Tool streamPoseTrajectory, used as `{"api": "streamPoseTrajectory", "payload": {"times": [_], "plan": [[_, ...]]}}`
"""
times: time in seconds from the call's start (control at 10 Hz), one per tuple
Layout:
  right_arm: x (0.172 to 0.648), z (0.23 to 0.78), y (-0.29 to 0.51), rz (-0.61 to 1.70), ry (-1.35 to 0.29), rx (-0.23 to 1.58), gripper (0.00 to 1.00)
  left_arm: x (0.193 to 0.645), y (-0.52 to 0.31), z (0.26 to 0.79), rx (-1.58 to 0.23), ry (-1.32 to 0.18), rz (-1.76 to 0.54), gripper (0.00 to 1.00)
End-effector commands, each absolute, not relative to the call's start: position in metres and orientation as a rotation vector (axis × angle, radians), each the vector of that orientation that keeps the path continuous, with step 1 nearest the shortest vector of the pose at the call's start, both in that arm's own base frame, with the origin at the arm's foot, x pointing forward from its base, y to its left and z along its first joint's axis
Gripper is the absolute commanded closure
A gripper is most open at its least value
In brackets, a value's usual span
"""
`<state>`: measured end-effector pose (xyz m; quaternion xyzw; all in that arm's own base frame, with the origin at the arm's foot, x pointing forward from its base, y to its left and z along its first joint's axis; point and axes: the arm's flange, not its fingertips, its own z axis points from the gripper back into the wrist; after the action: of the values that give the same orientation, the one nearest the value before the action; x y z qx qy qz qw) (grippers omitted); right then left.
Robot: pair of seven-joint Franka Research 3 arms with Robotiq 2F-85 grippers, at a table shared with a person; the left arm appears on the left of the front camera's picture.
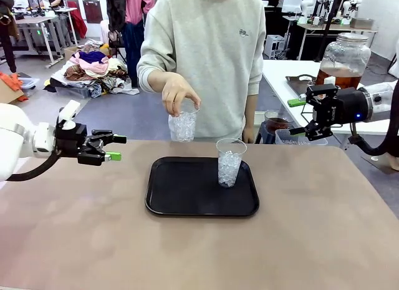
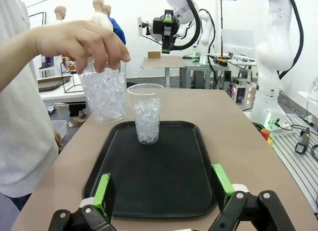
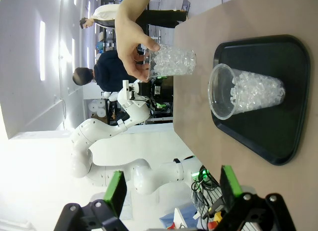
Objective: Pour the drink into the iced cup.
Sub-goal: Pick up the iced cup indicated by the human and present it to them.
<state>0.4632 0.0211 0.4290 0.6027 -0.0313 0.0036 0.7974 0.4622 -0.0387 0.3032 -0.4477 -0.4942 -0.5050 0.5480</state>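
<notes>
Left gripper [image 1: 115,148]: jaws spread wide, nothing in them. It hovers over the table's left side, fingers aimed at the tray [image 1: 181,193]. In its wrist view the green pads [image 2: 103,190] flank the tray's near edge w/ open space between.

Right gripper [image 1: 298,118]: also fully spread and empty. It hangs by the far right corner, apart from everything on the table.

Step, as I read it: setup, pouring not yet begun. The iced cup [image 1: 229,162] stands upright on the tray's far right part. The person's hand [image 1: 179,93] holds a second cup [image 1: 182,125] from above by the rim, just beyond the tray's far edge; can't tell if it touches the table.

The drink [image 1: 341,79] is amber-brown liquid in the lower part of a big lidded glass jar on the white side table behind the right gripper. A small container [image 1: 275,123] w/ dark liquid sits nearer, past the table's far edge. Can't tell which one gets poured.

Next move prob. calls for a firm side grip on the drink's container, then a slow tilt over the cup's rim. The right arm is closest.

Materials:
- Cups: clear, thin-walled, tapered, packed w/ whitish ice chunks. Likely light and easy to squash or tip.
- Tray: black, matte, rounded rectangle w/ raised rim.
- Tabletop: smooth, brownish.
</notes>
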Motion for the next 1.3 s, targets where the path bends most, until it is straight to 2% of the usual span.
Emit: {"api": "streamPoseTrajectory", "payload": {"times": [0.0, 1.2], "plan": [[0.4628, 0.43, 0.0218, 0.01, -0.068, 1.297, 0.0, 0.4632, -0.0396, 0.3048, -1.065, -1.177, -1.193, 0.0], [0.4628, 0.43, 0.0218, 0.01, -0.068, 1.297, 0.0, 0.4632, -0.0396, 0.3048, -1.065, -1.177, -1.193, 0.0]]}}
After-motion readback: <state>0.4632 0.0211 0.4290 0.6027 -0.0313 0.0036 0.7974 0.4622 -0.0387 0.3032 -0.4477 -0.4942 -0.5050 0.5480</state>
